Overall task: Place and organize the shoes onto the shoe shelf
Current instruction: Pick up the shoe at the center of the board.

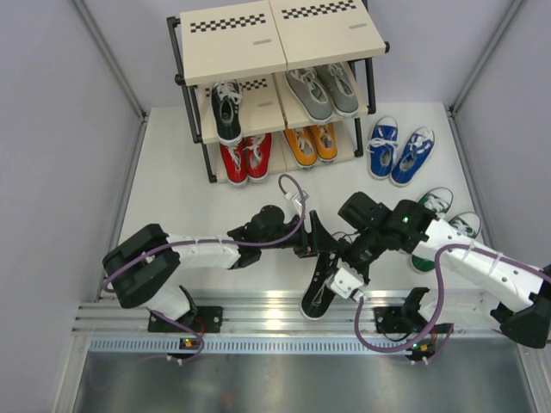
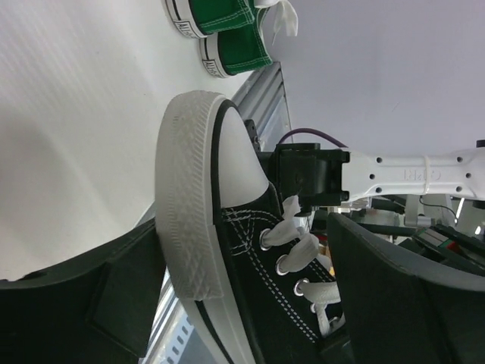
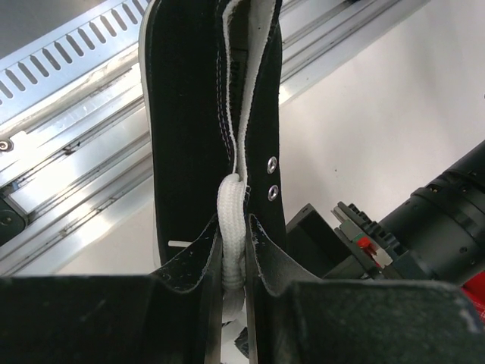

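Note:
One black shoe hangs between both grippers over the table's near edge and the metal rail. My left gripper is closing on it, one finger at the sole and one at the laced top. My right gripper is shut on its white lace at the tongue of the shoe. The shoe shelf stands at the back. It holds the other black shoe, a grey pair, a red pair and an orange pair.
A blue pair lies on the table right of the shelf. A green pair lies at the right, partly hidden by my right arm, and shows in the left wrist view. The slotted metal rail runs along the near edge.

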`<move>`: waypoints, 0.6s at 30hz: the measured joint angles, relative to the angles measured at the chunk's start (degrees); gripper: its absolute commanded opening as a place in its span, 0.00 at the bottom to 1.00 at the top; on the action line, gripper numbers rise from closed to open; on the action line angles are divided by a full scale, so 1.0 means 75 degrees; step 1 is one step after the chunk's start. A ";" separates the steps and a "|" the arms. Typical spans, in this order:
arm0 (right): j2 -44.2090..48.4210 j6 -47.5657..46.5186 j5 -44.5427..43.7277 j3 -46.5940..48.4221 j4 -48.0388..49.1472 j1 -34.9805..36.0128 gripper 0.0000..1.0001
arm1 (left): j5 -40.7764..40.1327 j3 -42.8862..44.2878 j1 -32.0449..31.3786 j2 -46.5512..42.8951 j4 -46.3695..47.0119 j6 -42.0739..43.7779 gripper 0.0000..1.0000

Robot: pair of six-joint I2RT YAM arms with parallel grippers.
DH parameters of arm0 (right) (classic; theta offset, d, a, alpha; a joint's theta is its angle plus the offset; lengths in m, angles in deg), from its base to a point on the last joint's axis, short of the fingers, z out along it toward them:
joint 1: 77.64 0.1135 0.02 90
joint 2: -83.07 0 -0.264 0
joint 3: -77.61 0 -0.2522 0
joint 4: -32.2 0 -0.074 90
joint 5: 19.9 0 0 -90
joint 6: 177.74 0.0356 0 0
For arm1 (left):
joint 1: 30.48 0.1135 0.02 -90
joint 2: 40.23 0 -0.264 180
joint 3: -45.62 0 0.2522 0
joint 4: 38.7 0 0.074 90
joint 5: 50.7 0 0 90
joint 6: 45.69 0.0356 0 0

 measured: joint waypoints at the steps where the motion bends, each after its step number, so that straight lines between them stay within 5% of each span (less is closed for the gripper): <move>1: 0.0000 0.0003 -0.0020 0.0000 0.0000 0.0015 0.00 | 0.0006 0.0047 -0.0050 0.0070 0.0044 -0.0061 0.78; 12: 0.0096 0.0093 -0.0023 -0.0213 0.0061 0.0082 0.01 | -0.0157 0.0128 -0.0149 0.0289 0.0198 -0.0210 0.03; 18: 0.0708 0.0513 0.0108 -0.0731 0.0571 -0.0131 0.14 | -0.0790 -0.0370 -0.0213 -0.0274 0.0268 -0.0198 0.00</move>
